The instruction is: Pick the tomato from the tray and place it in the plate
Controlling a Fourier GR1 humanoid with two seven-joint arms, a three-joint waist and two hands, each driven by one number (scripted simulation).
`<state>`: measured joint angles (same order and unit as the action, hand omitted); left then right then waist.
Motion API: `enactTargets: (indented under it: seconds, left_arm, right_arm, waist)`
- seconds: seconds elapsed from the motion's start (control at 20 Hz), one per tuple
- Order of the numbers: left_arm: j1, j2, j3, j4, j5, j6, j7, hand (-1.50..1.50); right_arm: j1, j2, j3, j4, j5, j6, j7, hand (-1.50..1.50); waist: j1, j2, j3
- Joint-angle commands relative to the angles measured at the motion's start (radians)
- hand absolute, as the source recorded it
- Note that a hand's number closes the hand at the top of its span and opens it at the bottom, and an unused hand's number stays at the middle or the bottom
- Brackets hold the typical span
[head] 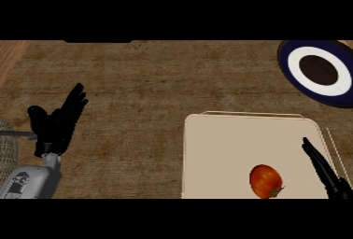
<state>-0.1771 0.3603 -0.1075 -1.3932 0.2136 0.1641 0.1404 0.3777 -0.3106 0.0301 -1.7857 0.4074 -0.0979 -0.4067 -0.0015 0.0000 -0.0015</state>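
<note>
1. The tomato (265, 181) lies on the near part of the beige tray (228, 140), close to the lower edge of the view, and nothing touches it.
2. My right hand (324, 172) is just to the right of the tomato, over the right side of the tray. Its fingers are straight and apart from the tomato, and they hold nothing.
3. My left hand (55, 122) is at the left side, above the brown table (151, 84), well apart from the tray. Its fingers are straight and spread, pointing away from me, with nothing in them.
4. The plate (318, 70), dark blue with a white ring and a dark middle, stands at the far right corner, beyond the tray.
</note>
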Motion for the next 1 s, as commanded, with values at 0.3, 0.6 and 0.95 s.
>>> enactTargets:
  seconds: [0.3,0.6,0.95]
  left_arm:
    - [-0.064,0.001,0.097,0.097,0.007,-0.090,-0.018,0.00]
    - [0.093,-0.060,0.053,-0.029,-0.075,-0.052,-0.055,0.00]
    - [-0.019,-0.097,0.094,0.090,-0.119,-0.083,-0.055,0.00]
  right_arm:
    - [-0.068,0.005,0.051,0.030,0.188,0.045,0.166,-1.50]
    - [-0.135,0.070,0.100,0.060,0.260,0.068,0.256,-1.50]
    - [-0.200,0.109,0.106,0.076,0.341,0.091,0.345,-1.50]
  waist:
    - [-0.003,0.001,0.001]
    - [0.004,-0.001,0.001]
    - [-0.002,0.001,0.001]
